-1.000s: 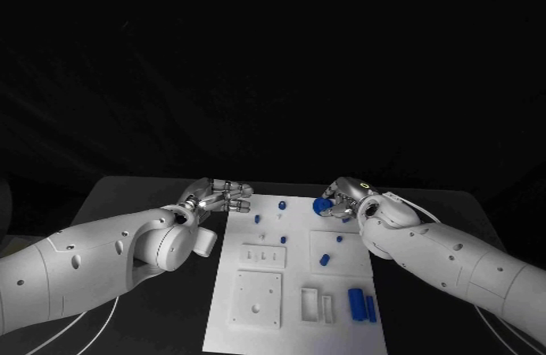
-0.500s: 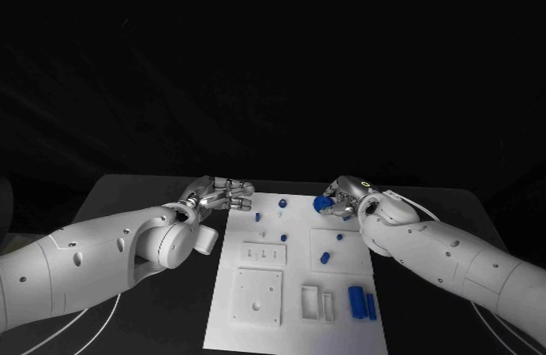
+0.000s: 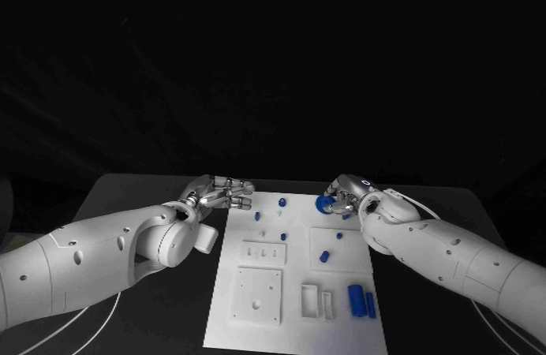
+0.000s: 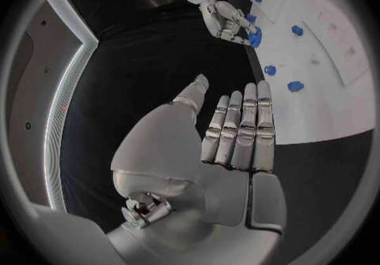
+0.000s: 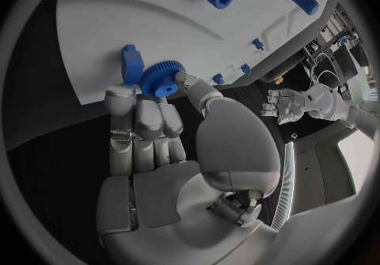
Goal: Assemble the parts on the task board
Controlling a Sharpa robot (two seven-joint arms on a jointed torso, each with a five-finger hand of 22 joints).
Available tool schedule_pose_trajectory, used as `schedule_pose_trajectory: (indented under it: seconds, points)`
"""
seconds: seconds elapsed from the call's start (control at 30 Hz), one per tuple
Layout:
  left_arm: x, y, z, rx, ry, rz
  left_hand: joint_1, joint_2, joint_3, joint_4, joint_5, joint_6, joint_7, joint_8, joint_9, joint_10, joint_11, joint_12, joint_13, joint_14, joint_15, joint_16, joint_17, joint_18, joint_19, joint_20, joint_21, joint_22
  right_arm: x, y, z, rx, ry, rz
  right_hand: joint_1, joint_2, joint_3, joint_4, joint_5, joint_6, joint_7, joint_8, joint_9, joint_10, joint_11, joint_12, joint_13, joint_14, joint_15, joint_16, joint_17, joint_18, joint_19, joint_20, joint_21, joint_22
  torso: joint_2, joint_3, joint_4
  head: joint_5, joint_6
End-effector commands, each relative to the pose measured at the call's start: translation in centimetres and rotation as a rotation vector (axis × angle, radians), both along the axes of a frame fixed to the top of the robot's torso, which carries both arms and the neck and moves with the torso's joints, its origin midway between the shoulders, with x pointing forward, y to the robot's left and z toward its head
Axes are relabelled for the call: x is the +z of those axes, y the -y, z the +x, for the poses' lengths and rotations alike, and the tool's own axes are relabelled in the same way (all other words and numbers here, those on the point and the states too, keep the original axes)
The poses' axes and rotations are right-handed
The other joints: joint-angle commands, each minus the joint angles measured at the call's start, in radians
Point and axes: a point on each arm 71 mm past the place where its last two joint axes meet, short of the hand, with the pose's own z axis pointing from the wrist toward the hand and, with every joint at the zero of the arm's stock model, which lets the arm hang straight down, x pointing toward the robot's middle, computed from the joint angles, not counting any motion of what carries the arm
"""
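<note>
While right hand [image 3: 347,199] pinches blue gear [image 5: 161,79] between thumb and fingertips at task board [image 3: 293,323] far right corner: keep gear level, align bore over seat, lower slowly. Left hand [image 3: 218,193] empty, fingers straight and together, beside board far left corner

A black table [image 3: 148,193] stands before a dark, unlit backdrop

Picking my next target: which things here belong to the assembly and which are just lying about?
Job:
- task board
- blue gear, held by right hand
- blue parts on the board, such as the cylinder
- left hand, holding nothing

Lying about:
- black table
- white cables
</note>
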Motion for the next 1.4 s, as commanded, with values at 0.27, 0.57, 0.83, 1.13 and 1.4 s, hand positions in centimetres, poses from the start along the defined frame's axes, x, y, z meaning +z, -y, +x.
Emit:
schedule_pose_trajectory:
  seconds: [0.27, 0.57, 0.83, 1.13, 1.4]
  points:
    - [0.1, 0.2, 0.0, -0.021, 0.003, -0.003, 0.007, 0.004, 0.001, -0.007, 0.005, -0.001, 0.003, -0.002, 0.0, -0.008, -0.001, -0.002, 0.002, -0.009, -0.002, 0.003, 0.001, 0.015, -0.004, 0.002, 0.007, -0.001, -0.7, 0.0, -0.2, 0.02, -0.059, -0.022, -0.039, 0.051, 0.046, -0.052, 0.002, 0.051, -0.014, 0.004, 0.012, -0.003, -0.01, -0.009, 0.024, 0.003, -0.01, -0.005, 0.004, -0.008, 0.035, -0.007, 0.014, 0.082, 0.0, 0.0003, -0.0001, -0.001, -0.001]
    - [0.1, 0.2, 0.0, -0.024, 0.0, 0.0, 0.008, 0.004, 0.001, -0.008, 0.005, -0.001, 0.004, -0.002, 0.0, -0.008, -0.001, -0.002, 0.002, -0.009, -0.002, 0.003, 0.001, 0.015, -0.004, 0.002, 0.007, -0.001, -0.2, -0.6, -0.3, 0.031, 0.008, -0.049, -0.023, 0.023, -0.028, -0.036, -0.016, 0.058, -0.02, 0.004, 0.01, 0.002, -0.013, -0.008, 0.024, 0.005, -0.013, -0.005, 0.007, -0.01, 0.037, -0.009, 0.016, 0.082, 0.0, 0.0001, 0.0006, -0.002, 0.0]
    - [0.1, 0.2, 0.0, -0.024, -0.001, 0.001, 0.008, 0.004, 0.001, -0.011, 0.003, -0.002, 0.004, -0.002, 0.0, -0.01, 0.0, -0.002, 0.002, -0.011, -0.001, 0.002, 0.0, 0.015, -0.006, 0.003, 0.008, -0.001, 1.3, -2.6, -1.1, 0.075, 0.131, -0.044, 0.003, -0.001, -0.04, 0.018, -0.056, 0.074, -0.026, 0.004, 0.009, 0.011, -0.016, -0.003, 0.027, 0.006, -0.015, -0.006, 0.007, -0.013, 0.043, -0.012, 0.032, 0.085, 0.001, -0.0002, 0.0021, -0.001, -0.001]
    - [0.1, 0.1, 0.0, -0.024, -0.001, 0.002, 0.008, 0.004, 0.001, -0.011, 0.003, -0.002, 0.004, -0.002, 0.0, -0.01, 0.0, -0.002, 0.002, -0.011, -0.001, 0.002, 0.0, 0.015, -0.006, 0.003, 0.008, -0.001, 3.3, -5.3, -2.6, 0.121, 0.23, -0.009, 0.008, -0.016, -0.038, 0.043, -0.071, 0.086, -0.031, 0.004, 0.011, 0.015, -0.018, -0.003, 0.028, 0.006, -0.018, -0.005, 0.006, -0.014, 0.045, -0.015, 0.035, 0.086, 0.0, -0.0031, 0.0035, 0.001, 0.0]
    - [0.1, 0.1, -0.1, -0.023, -0.001, 0.002, 0.008, 0.004, 0.001, -0.011, 0.003, -0.002, 0.004, -0.002, 0.0, -0.01, 0.0, -0.002, 0.002, -0.011, -0.001, 0.002, 0.0, 0.015, -0.006, 0.003, 0.008, -0.001, 3.8, -7.8, -3.6, 0.165, 0.248, 0.012, 0.009, -0.018, -0.039, 0.048, -0.075, 0.088, -0.032, 0.004, 0.011, 0.015, -0.019, -0.005, 0.028, 0.006, -0.018, -0.006, 0.005, -0.014, 0.045, -0.015, 0.036, 0.086, 0.0, -0.0029, 0.0014, 0.005, 0.001]
